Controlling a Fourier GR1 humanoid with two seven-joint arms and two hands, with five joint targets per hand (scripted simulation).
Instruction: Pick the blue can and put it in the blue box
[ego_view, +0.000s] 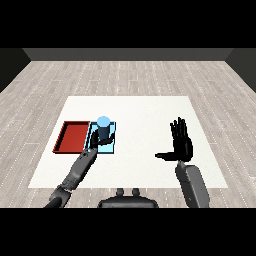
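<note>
Fingers of the left hand (101, 141) curl round the lower part of the blue can (103, 129), so that hand holds it; the can stands upright, its pale round top showing above and beyond the fingers. Under the fingers and the can lies the light blue tray (113, 144), and the can's base appears to be inside that tray's outline, though whether it rests on the tray floor or hangs just above it cannot be told. Just to the outer side of those fingers, touching the blue tray edge to edge, lies the red tray (70, 136). Well apart, the right hand (180, 143) is held up over the white table (150, 110) with its fingers straight and spread, thumb out to the inner side, holding nothing.
</note>
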